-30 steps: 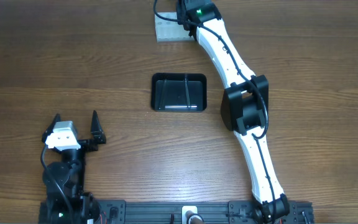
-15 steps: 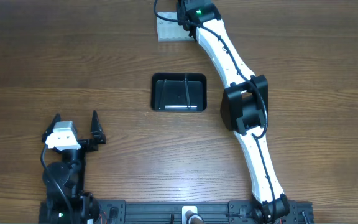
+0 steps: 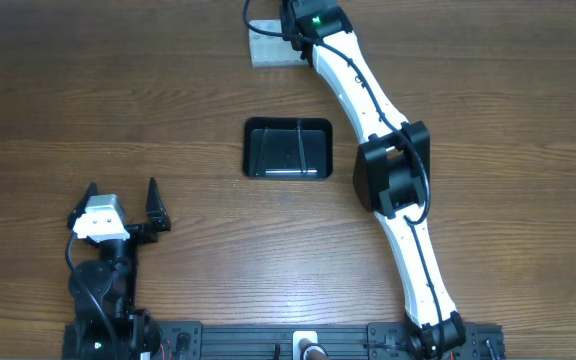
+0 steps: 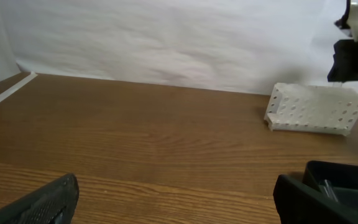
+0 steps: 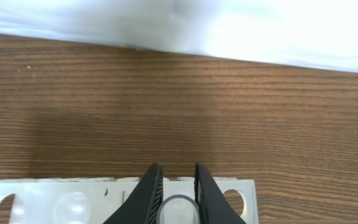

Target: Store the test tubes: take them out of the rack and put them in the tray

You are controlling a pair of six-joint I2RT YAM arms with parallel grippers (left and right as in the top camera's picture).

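The white test tube rack (image 3: 268, 48) stands at the far edge of the table, also seen in the left wrist view as the rack (image 4: 312, 109). My right gripper (image 3: 294, 32) is over the rack's right end. Its fingers (image 5: 151, 190) are shut on the rim of a clear test tube (image 5: 178, 210) standing in the rack (image 5: 55, 202). The black tray (image 3: 251, 150) lies mid-table with two tubes (image 3: 298, 145) lying in it. My left gripper (image 3: 123, 195) rests open near the front left, holding nothing.
Bare wooden table surrounds the tray and rack. A white wall (image 4: 166, 37) rises just behind the rack. The right arm's elbow (image 3: 393, 175) hangs to the right of the tray. The tray's corner (image 4: 344, 183) lies to the right of the left gripper.
The right gripper has shifted slightly left over the rack. The left arm has not moved.
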